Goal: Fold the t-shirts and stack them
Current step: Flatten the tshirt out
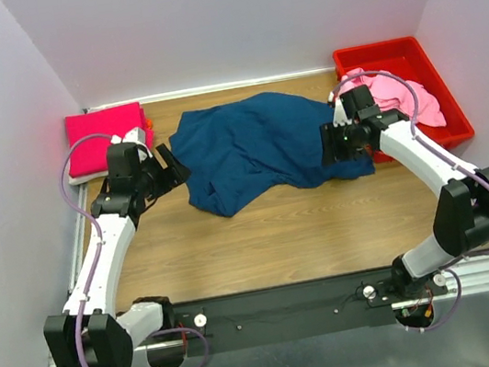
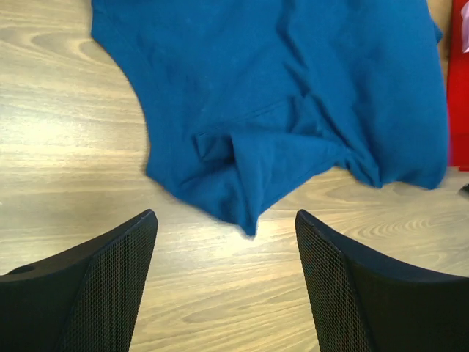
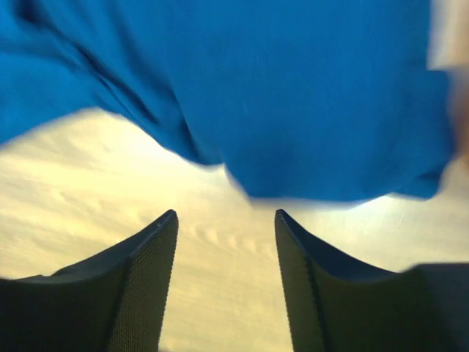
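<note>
A navy blue t-shirt (image 1: 257,144) lies crumpled and spread across the back middle of the table, its print hidden; it also shows in the left wrist view (image 2: 293,95) and the right wrist view (image 3: 278,88). A folded magenta t-shirt (image 1: 102,136) lies at the back left. A light pink t-shirt (image 1: 402,93) is bunched inside the red bin (image 1: 453,118). My left gripper (image 1: 172,167) is open and empty just left of the navy shirt's edge, with bare wood between its fingers (image 2: 110,279). My right gripper (image 1: 336,146) is open and empty at the shirt's right edge.
The red plastic bin stands at the back right corner. White walls close in the table on three sides. A black rail (image 1: 284,312) with the arm bases runs along the near edge. Bare wood (image 1: 280,234) lies in front of the navy shirt.
</note>
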